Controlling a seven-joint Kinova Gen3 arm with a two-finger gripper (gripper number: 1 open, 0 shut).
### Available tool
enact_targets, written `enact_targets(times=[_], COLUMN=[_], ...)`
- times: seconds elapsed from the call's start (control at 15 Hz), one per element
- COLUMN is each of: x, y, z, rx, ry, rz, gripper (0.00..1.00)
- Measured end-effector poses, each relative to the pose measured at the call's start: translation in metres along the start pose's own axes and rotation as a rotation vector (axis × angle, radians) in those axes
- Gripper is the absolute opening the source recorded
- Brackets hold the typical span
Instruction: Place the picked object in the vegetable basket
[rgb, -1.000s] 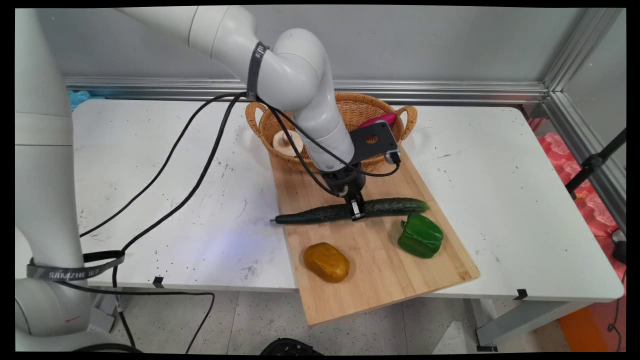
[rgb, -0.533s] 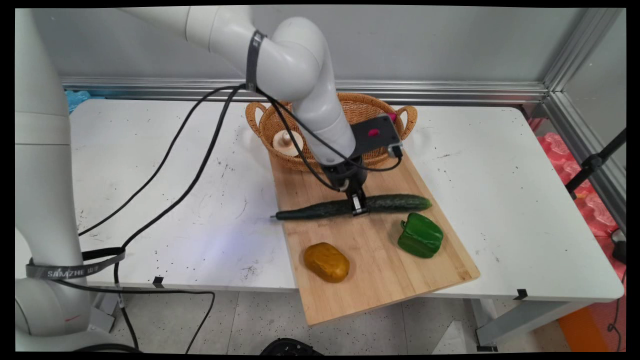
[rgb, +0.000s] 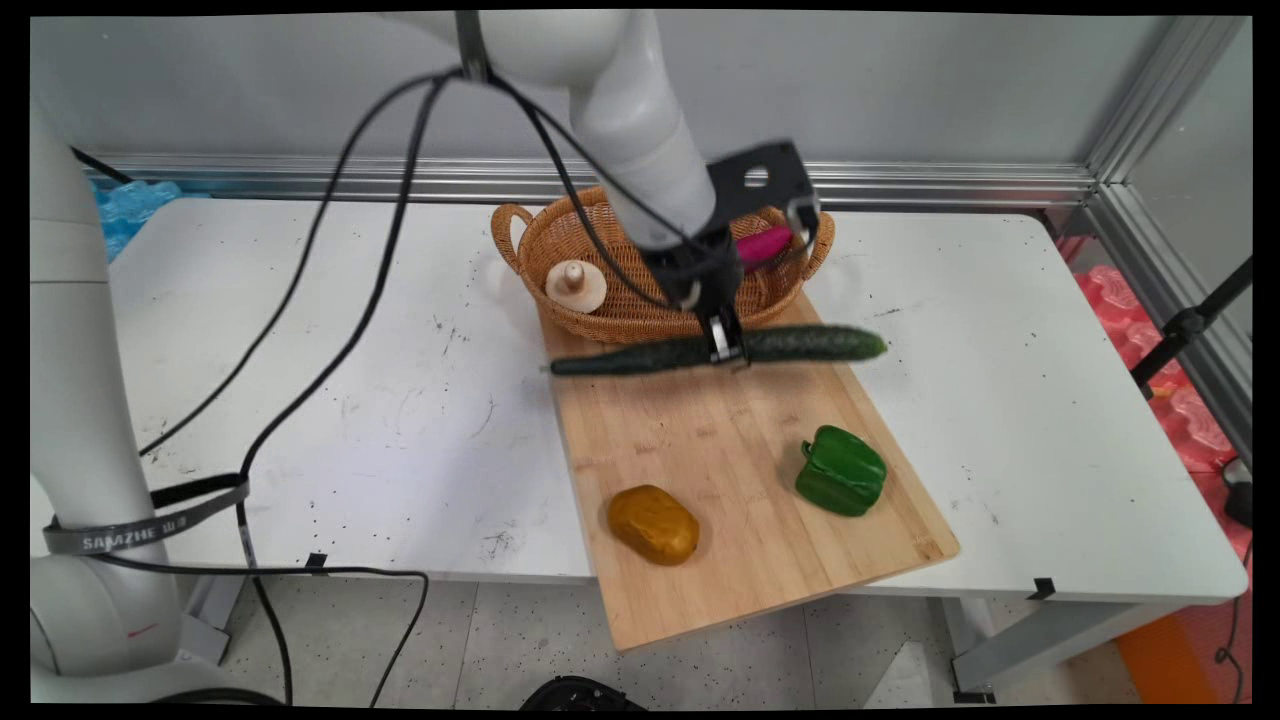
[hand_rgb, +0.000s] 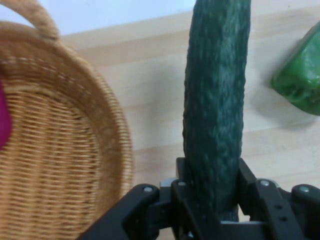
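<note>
A long dark green cucumber (rgb: 715, 350) hung level in the air above the far end of a pale wooden cutting board (rgb: 740, 480), gripped near its middle so that neither end dipped. The black two-finger gripper (rgb: 727, 345) was clenched across it from above, right beside the near rim of an oval woven wicker basket (rgb: 620, 318) holding a beige mushroom (rgb: 575, 285) and a magenta vegetable (rgb: 765, 243). Nearer me, well apart on the board, lay a brownish-yellow potato (rgb: 653, 523) and a green bell pepper (rgb: 841, 470).
</note>
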Motion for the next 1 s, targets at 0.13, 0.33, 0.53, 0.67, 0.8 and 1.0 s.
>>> enact_targets(times=[0.13, 0.33, 0.53, 0.67, 0.8, 1.0], x=[0.004, 0.005, -0.002, -0.007, -0.012, -0.018], y=[-0.008, -0.027, -0.053, -0.070, -0.087, -0.111], z=[-0.014, -0.039, -0.065, -0.077, -0.086, -0.092], rx=[0.015, 0.046, 0.088, 0.113, 0.137, 0.172], ry=[0.003, -0.006, -0.036, -0.061, -0.088, -0.129], rz=[0.012, 0.029, 0.063, 0.091, 0.125, 0.181], gripper=[0.00, 0.00, 0.00, 0.00, 0.00, 0.00])
